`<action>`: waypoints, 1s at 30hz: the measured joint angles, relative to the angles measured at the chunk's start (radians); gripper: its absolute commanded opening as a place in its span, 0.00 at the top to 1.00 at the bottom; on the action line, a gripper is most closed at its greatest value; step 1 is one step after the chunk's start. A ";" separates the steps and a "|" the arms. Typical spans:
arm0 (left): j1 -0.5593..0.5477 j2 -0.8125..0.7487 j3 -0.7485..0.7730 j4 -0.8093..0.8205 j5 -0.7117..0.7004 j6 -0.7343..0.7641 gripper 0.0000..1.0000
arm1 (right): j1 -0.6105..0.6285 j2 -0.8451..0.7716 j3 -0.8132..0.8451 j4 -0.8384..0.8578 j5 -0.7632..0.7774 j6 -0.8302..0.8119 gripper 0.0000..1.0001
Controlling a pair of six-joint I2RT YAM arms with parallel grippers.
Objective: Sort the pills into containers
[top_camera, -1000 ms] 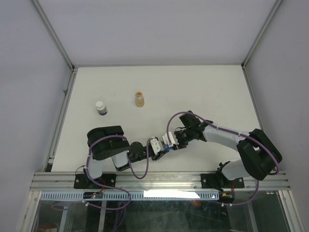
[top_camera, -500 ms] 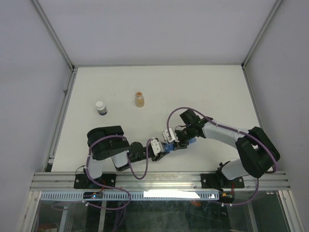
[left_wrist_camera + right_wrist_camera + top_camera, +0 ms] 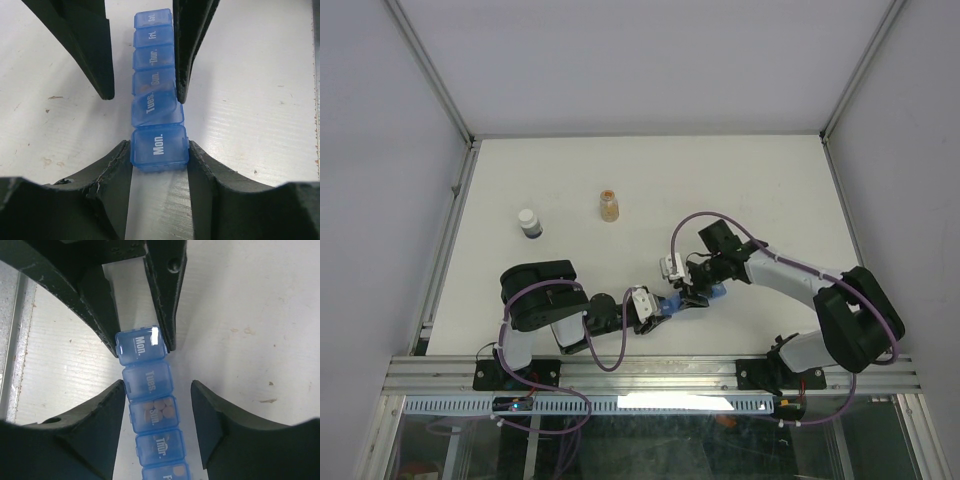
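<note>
Two grippers meet at one blue pill-organiser strip in the top view. The left gripper holds one end of it, and the right gripper sits just past the left fingertips, astride the strip. An amber bottle and a white-capped bottle stand on the table, well apart from both grippers and out beyond the left one

From the left wrist, the left gripper is pinched on the "Mon." compartment, with both pads pressed to its sides. The pill-organiser strip runs straight out from those fingertips, lids shut. Just ahead, the right gripper stands spread to either side of it. One finger is well clear of the strip, and the other is hard beside the "Sun." lid

From the right wrist, the right gripper is parted, and the pill-organiser strip lies between its fingers with a gap on the right side only. Tan pills show through the third lid, level with those fingertips. Beyond them, the left gripper clamps the "Mon." end
</note>
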 measured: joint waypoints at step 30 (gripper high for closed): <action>0.000 0.000 0.008 -0.002 0.010 0.000 0.81 | 0.039 0.065 0.001 0.228 0.224 0.282 0.63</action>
